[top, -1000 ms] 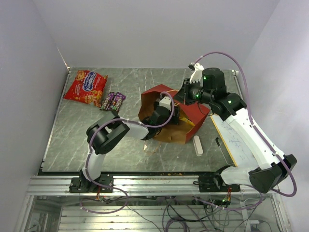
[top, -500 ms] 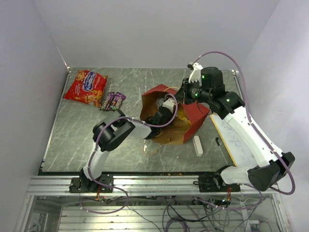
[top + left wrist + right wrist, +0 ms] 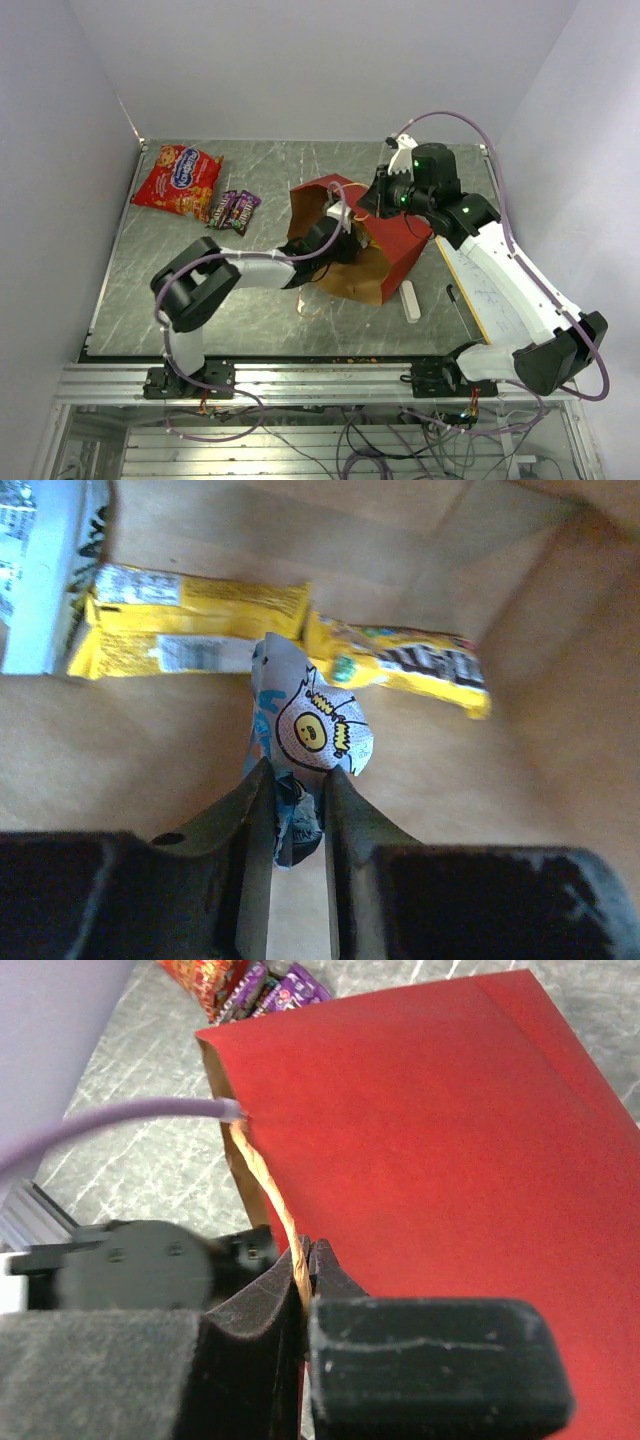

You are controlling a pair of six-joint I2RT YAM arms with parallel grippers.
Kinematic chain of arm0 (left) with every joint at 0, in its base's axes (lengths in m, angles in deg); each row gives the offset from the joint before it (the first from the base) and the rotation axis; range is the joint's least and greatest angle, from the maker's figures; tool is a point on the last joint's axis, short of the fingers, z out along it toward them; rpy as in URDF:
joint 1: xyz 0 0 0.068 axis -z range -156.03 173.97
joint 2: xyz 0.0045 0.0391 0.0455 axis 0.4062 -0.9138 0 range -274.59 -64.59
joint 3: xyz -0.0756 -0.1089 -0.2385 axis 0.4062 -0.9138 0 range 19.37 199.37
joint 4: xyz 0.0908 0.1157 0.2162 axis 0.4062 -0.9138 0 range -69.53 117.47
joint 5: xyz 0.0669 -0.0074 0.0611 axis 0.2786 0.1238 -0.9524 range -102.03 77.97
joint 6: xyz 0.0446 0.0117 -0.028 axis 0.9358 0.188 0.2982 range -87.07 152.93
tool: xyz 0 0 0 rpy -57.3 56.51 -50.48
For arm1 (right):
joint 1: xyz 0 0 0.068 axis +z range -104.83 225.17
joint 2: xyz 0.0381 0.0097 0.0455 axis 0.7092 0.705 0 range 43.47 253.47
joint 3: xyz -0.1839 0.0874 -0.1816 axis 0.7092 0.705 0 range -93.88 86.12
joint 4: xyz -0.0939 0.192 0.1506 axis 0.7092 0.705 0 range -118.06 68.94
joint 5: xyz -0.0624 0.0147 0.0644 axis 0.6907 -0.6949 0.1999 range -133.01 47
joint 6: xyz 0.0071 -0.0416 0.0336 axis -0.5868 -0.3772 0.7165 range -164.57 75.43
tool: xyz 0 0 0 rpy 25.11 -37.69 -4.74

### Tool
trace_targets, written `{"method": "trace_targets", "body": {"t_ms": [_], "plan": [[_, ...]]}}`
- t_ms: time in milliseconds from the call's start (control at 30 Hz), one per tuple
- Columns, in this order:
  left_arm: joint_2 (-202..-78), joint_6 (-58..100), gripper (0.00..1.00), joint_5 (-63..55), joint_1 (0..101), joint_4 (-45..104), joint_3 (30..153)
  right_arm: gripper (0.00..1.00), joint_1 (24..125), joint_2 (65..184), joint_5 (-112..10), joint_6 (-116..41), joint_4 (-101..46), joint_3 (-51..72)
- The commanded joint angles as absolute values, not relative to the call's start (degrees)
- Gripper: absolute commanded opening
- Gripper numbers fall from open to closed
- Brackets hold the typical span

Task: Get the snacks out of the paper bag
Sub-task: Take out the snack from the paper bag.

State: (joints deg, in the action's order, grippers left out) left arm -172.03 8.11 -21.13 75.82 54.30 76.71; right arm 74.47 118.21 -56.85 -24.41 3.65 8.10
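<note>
Top external view has the red-orange chip bag [image 3: 178, 181] lying flat at the far-left corner of the tabletop, with the dark purple candy packs [image 3: 234, 209] just to its right, both outside the paper bag [image 3: 395, 250]. The left arm stretches from the near edge toward the middle of the table, and its wrist goes into the bag's mouth. The bag sits about the centre of the tabletop, tilted, its open mouth turned to the left and its brown inside showing; a thin tan loop handle [image 3: 315, 305] lies on the table by the mouth. Inside the bag, the left wrist view shows the left gripper [image 3: 297, 780] with its jaws drawn nearly together, pinching the lower end of a small white packet [image 3: 312, 728] printed with a cartoon face, which stands up from the fingers. Beyond it a yellow pack [image 3: 190, 620] and a second yellow pack [image 3: 400, 665] lie end to end on the brown paper, and a white-and-blue packet [image 3: 40, 570] shows at the picture's left edge. The right gripper [image 3: 305, 1255] is at the bag's far rim, its jaws pressed together on the bag's other tan handle, with the red outer wall to its right. Further right, a white oblong eraser [image 3: 410, 301] lies just beside the bag, and a small whiteboard [image 3: 490, 295] lies along the right edge of the tabletop.
</note>
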Motion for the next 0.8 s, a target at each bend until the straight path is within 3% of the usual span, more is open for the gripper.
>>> {"method": "trace_targets", "body": {"t_ms": [0,367,567,767], "plan": [[-163.1,-0.8,0.24,-11.6,75.8,47.7,73.9,0.00,74.1,117.4,-54.4,-24.9,1.2,10.1],[-136.2,-2.3,0.21,-4.1,75.8,18.6,68.0,0.00,74.0,116.0,-52.6,-24.3,-1.8,14.8],[-122.2,0.8,0.20,-11.8,75.1,-3.2,72.9,0.00,74.0,114.7,-52.6,-23.5,-2.0,15.5],[-119.0,2.6,0.19,-25.4,72.8,-18.8,83.5,0.00,74.0,113.6,-53.0,-22.9,-2.6,16.8]]}}
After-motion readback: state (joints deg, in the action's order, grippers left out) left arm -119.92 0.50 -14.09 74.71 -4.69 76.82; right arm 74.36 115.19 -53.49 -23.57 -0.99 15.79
